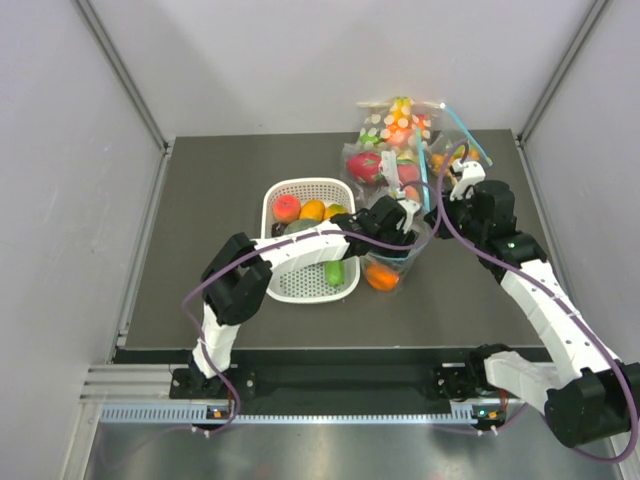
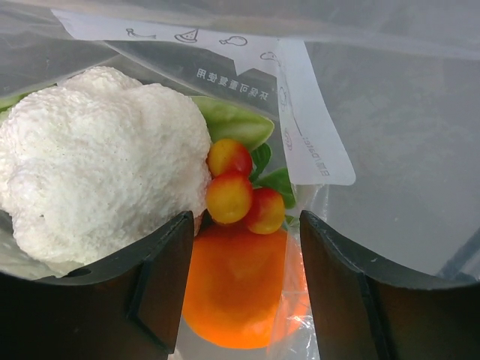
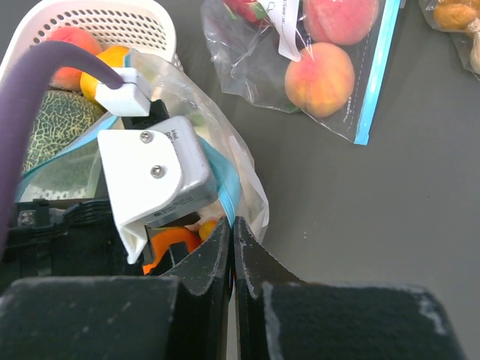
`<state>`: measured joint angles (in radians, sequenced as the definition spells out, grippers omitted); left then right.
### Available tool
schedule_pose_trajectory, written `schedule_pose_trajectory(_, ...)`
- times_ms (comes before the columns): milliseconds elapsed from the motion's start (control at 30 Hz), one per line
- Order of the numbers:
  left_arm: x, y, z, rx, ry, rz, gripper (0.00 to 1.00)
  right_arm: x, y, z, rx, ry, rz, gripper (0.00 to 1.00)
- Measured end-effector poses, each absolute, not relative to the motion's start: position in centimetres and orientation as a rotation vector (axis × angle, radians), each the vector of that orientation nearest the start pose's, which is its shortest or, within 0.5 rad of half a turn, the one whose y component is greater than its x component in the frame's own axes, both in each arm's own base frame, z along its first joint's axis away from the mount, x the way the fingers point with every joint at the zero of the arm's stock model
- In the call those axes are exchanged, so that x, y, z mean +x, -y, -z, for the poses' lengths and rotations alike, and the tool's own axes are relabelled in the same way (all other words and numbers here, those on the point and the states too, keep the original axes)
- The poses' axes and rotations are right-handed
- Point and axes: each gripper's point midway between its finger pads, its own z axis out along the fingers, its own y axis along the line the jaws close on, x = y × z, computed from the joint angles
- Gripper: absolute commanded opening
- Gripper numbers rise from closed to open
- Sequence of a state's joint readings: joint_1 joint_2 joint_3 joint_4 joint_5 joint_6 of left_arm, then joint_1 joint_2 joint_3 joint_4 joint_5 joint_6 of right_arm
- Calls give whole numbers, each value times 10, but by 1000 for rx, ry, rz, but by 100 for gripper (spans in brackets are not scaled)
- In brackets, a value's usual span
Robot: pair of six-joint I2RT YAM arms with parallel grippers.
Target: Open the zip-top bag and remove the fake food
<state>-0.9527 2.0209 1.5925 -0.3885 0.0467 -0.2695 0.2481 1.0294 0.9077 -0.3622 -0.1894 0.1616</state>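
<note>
The zip-top bag (image 1: 400, 255) stands open beside the basket, its light-blue zip strip (image 3: 225, 184) along the mouth. My left gripper (image 2: 246, 225) is open and reaches inside the bag (image 2: 375, 150), jaws either side of a round orange fruit (image 2: 240, 292) without closing on it. A white cauliflower (image 2: 97, 165) lies left of it, with small red-yellow fruits (image 2: 229, 196) and green leaves above. My right gripper (image 3: 234, 223) is shut on the bag's blue zip strip and holds the mouth open. In the top view the left gripper (image 1: 398, 238) is in the bag and the right gripper (image 1: 432, 222) is at its right rim.
A white basket (image 1: 305, 185) left of the bag holds a peach, an orange, a melon and a green vegetable (image 1: 334, 272). Behind lie a clear bag of peaches (image 3: 322, 67), a colourful bag (image 1: 400, 122) and a small bag of orange pieces (image 3: 457, 15).
</note>
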Motion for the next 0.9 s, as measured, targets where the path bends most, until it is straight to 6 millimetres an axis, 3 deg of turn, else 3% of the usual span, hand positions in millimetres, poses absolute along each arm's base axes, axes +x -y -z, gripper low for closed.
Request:
schedule_pose_trajectory(133, 291, 443, -90, 838, -2323, 612, 63, 312, -120, -219, -209, -2066, -447, 0)
schedule_pose_trajectory(233, 293, 447, -86, 826, -2320, 618, 53, 312, -120, -217, -207, -2070, -445, 0)
schedule_pose_trajectory(367, 296, 448, -80, 811, -2323, 610, 29, 311, -119, -214, -206, -2077, -442, 0)
schedule_pose_trajectory(400, 297, 448, -79, 809, -2323, 606, 20, 311, -119, -214, -206, -2078, -441, 0)
schedule_pose_trajectory(533, 299, 447, -77, 803, -2322, 587, 0, 311, -119, -214, -206, -2077, -442, 0)
schedule_pose_trajectory(767, 297, 439, -78, 812, -2336, 554, 0, 312, -118, -214, -202, -2077, -434, 0)
schedule_pose_trajectory(900, 294, 435, -96, 806, -2322, 565, 0, 312, -118, -214, -202, -2077, -434, 0)
